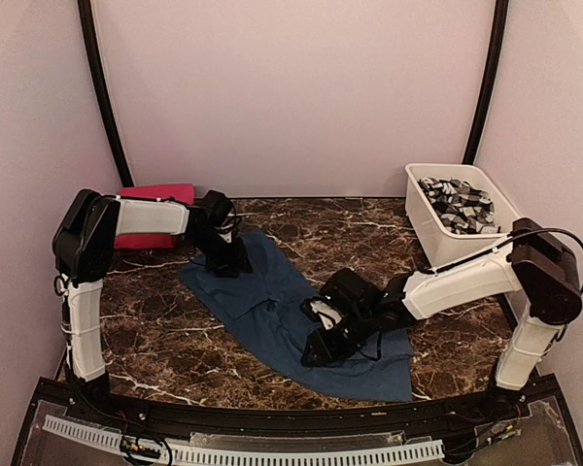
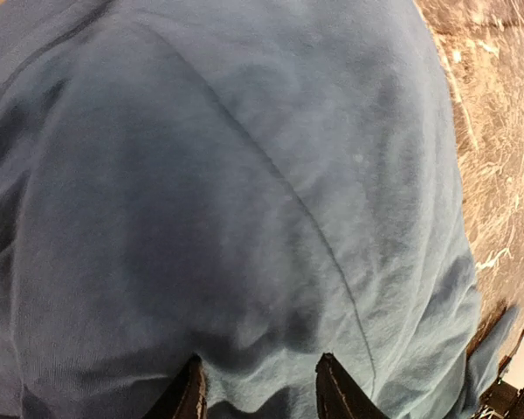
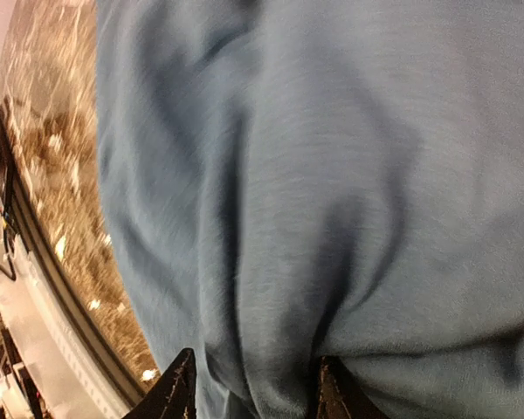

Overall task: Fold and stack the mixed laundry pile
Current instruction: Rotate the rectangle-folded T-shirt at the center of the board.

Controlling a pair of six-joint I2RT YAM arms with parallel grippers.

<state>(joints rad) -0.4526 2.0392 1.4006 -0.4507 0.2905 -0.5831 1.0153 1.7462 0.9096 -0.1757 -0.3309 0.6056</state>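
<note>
A blue garment [image 1: 272, 311] lies spread across the middle of the marble table, part of the laundry pile. My left gripper [image 1: 235, 267] presses down on its far left corner; in the left wrist view the left gripper [image 2: 258, 384] is part open over the blue cloth [image 2: 244, 192]. My right gripper [image 1: 316, 354] is down on the garment's near right part, and in the right wrist view the right gripper [image 3: 253, 384] is part open around a bunched fold of the cloth [image 3: 332, 175]. A magenta garment [image 1: 165, 192] lies folded at the back left, partly behind the left arm.
A white tub [image 1: 437, 243] stands at the back right with grey-and-white patterned cloth [image 1: 457, 204] in it. Bare marble table [image 1: 155, 340] shows around the garment. The black front rail [image 1: 272, 417] runs along the near edge.
</note>
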